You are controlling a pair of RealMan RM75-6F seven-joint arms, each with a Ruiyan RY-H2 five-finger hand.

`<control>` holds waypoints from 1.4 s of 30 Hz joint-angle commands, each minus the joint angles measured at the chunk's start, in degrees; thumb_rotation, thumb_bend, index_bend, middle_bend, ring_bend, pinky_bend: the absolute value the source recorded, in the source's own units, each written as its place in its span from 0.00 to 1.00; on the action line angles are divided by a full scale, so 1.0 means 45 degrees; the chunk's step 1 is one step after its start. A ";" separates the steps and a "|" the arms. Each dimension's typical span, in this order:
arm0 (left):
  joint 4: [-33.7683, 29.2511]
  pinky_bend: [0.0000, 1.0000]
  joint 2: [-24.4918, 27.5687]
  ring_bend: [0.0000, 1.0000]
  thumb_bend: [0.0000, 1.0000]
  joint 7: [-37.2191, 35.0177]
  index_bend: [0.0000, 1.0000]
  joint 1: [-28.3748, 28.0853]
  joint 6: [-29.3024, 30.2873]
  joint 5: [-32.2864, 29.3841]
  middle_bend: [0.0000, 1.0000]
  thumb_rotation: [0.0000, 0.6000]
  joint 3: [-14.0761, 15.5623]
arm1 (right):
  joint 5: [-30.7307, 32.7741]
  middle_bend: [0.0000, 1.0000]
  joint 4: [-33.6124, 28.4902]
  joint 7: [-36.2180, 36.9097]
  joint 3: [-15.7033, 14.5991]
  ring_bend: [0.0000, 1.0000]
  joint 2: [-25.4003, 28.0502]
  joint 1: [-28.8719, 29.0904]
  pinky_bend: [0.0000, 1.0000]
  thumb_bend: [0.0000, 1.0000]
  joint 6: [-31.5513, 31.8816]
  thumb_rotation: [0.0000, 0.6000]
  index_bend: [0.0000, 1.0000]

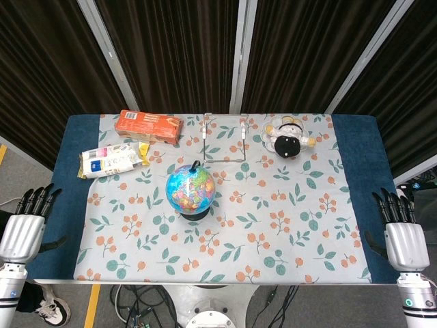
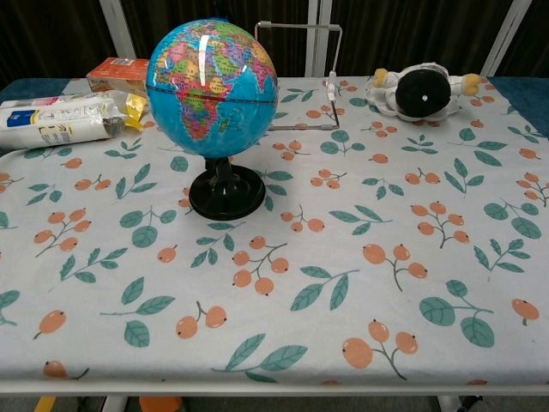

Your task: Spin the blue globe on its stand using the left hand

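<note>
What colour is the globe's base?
Black: the round base under the globe shows best in the chest view.

Dark curtains (image 1: pixel 171 55) behind cloth-covered table (image 1: pixel 355 157).

- Bright, even overhead light in both views; dark curtains (image 1: pixel 171 48) behind, swallowing detail.
- White glare streaks on the globe (image 2: pixel 211 81) top, chest view.
- Soft, short shadow under its stand (image 2: pixel 227 196); faint shadows beside each hand, left hand (image 1: pixel 26 225) and right hand (image 1: pixel 403 236).
- Sharp focus mid-table; slight softness and bending toward frame edges beyond the hands.
- Mild sheen on the packet (image 2: pixel 60 120).
</note>
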 commanded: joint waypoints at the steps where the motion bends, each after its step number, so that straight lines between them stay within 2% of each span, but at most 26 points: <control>1: 0.0004 0.00 -0.0030 0.00 0.05 0.0045 0.07 -0.0028 -0.0054 0.0022 0.00 1.00 0.0026 | -0.0001 0.00 0.0001 0.0039 0.0009 0.00 0.0023 -0.0017 0.00 0.23 0.0032 1.00 0.00; 13: -0.0199 0.00 0.0105 0.00 0.05 0.0057 0.07 -0.0163 -0.0221 0.0043 0.00 1.00 0.0016 | 0.0029 0.00 -0.0012 0.0002 0.0015 0.00 -0.0049 0.0082 0.00 0.24 -0.0154 1.00 0.00; 21: -0.0475 0.00 0.0094 0.00 0.05 -0.0308 0.07 -0.0480 -0.0201 0.0639 0.00 1.00 -0.0049 | 0.0095 0.00 0.0303 0.0192 -0.0145 0.00 0.0035 0.0019 0.00 0.24 -0.0342 1.00 0.00; 30: -0.1277 0.00 0.0247 0.00 0.06 -0.0721 0.07 -0.2050 -0.0740 0.2391 0.00 1.00 -0.0574 | 0.0112 0.00 0.0412 0.0166 -0.0178 0.00 -0.0123 0.0058 0.00 0.23 -0.0451 1.00 0.00; 42: -0.1549 0.00 -0.0747 0.00 0.06 -0.0464 0.07 -0.4244 -0.2762 0.2965 0.00 1.00 -0.1000 | 0.0013 0.00 0.0146 -0.0235 -0.0171 0.00 -0.0145 0.0274 0.00 0.24 -0.0690 1.00 0.00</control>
